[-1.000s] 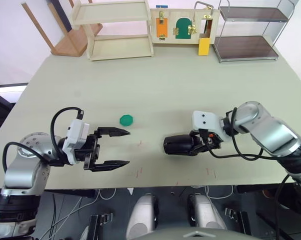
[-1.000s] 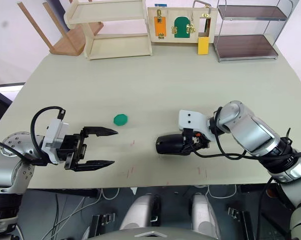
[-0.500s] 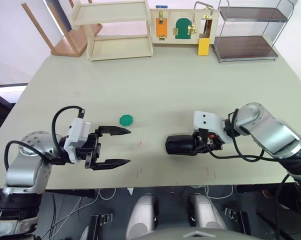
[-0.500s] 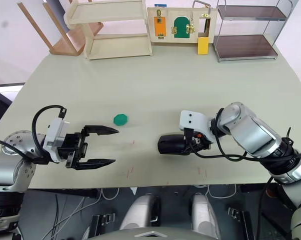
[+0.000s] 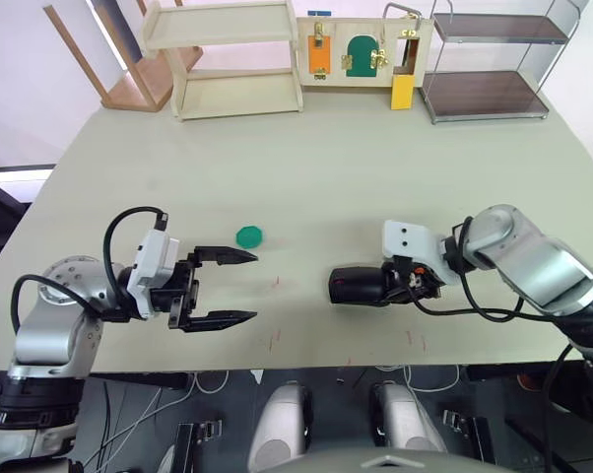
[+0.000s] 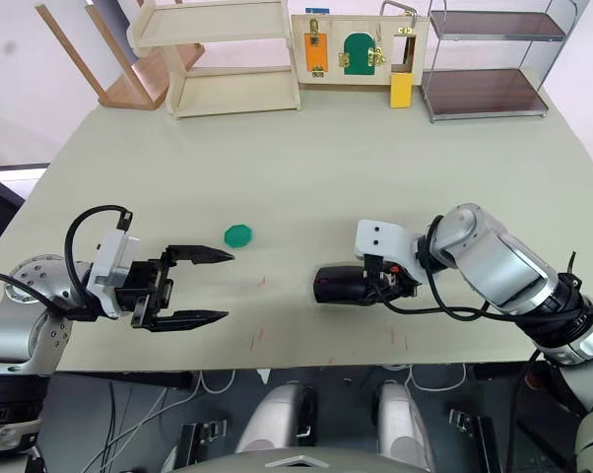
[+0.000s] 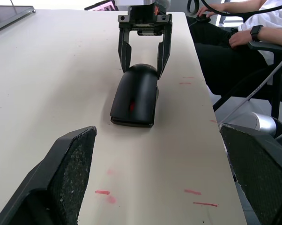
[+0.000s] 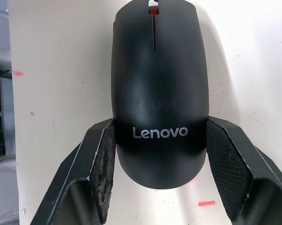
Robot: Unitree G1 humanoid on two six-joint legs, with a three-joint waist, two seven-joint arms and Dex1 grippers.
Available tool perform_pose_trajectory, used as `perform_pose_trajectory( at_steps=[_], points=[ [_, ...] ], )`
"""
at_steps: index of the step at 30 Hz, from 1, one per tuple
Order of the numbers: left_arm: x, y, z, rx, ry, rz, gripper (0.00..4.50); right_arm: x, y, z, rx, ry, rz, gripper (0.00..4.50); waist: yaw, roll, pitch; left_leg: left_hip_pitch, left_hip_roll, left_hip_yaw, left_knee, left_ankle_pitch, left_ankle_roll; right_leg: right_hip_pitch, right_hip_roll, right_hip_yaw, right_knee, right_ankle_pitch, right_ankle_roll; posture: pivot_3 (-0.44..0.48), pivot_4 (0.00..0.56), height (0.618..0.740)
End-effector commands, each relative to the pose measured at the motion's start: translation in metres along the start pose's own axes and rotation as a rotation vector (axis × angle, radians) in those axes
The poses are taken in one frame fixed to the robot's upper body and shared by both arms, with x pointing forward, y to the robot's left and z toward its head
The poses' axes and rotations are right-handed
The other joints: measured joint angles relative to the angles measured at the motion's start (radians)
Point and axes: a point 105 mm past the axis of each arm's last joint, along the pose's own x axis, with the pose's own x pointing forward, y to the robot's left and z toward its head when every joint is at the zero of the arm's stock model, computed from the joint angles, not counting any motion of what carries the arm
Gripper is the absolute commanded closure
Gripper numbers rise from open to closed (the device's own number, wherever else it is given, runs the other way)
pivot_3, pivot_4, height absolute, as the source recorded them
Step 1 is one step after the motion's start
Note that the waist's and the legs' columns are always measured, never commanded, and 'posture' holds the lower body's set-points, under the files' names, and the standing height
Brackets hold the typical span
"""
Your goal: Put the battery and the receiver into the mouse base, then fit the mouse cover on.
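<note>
The mouse cover (image 8: 157, 89) sits on the mouse base (image 7: 131, 123), the two forming one closed black mouse lying flat on the bench (image 5: 356, 168), toward its near edge and on the robot's right side. A red strip shows through the slot at the mouse's front, and the word Lenovo is printed across the rear of the cover. The base is almost wholly hidden beneath the cover, with a thin dark edge visible at the front in the left wrist view.

The right gripper (image 5: 407, 284) reaches in from the right, tilted steeply down toward the bench. Its jaws straddle the rear of the mouse, one pad on each side; the pads (image 8: 106, 161) lie right against the cover's flanks, and the jaws look closed on it. The mouse's front points toward the robot's left.

The left gripper (image 5: 239, 288) hovers low over the bench on the left, well apart from the mouse, its jaws spread wide and holding nothing, pointed toward the mouse.

A green disc (image 5: 249, 236) lies on the bench just beyond the left gripper's far finger, apart from it. Faint red marks dot the bench between the grippers.

At the far edge stand a wooden shelf (image 5: 232, 54), a latch board (image 5: 361, 49) and a metal rack (image 5: 489, 59). In the left wrist view a person's arm (image 7: 244, 35) wearing a watch shows beyond the bench
</note>
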Motion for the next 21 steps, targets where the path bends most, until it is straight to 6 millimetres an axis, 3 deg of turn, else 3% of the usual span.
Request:
perform_pose_trajectory(
  at_steps=[1,19,20,21],
  points=[
    [0.001,-0.0015,0.0058,0.034,-0.005,-0.019,0.0,-0.0015,-0.0017,-0.0033,-0.003,0.012,-0.022,2.21,0.0,0.0,0.0,0.0,0.0,0.0,0.0,0.0,0.0,0.0,0.0,0.0,0.0,0.0,0.0,0.0,0.15,0.74],
    [0.0025,-0.0001,0.0075,0.037,-0.003,-0.028,0.0,0.0015,-0.0001,-0.0039,0.008,-0.002,-0.027,2.21,0.0,0.0,0.0,0.0,0.0,0.0,0.0,0.0,0.0,0.0,0.0,0.0,0.0,0.0,0.0,0.0,0.15,0.74],
    [0.0026,0.0001,0.0076,0.038,-0.004,-0.028,0.0,0.0015,-0.0002,-0.0037,0.007,-0.003,-0.028,1.2,0.0,0.0,0.0,0.0,0.0,0.0,0.0,0.0,0.0,0.0,0.0,0.0,0.0,0.0,0.0,0.0,0.15,0.74],
    [0.0027,0.0002,0.0076,0.038,-0.004,-0.027,0.0,0.0015,-0.0002,-0.0035,0.005,-0.003,-0.028,0.92,0.0,0.0,0.0,0.0,0.0,0.0,0.0,0.0,0.0,0.0,0.0,0.0,0.0,0.0,0.0,0.0,0.15,0.74]
  ],
)
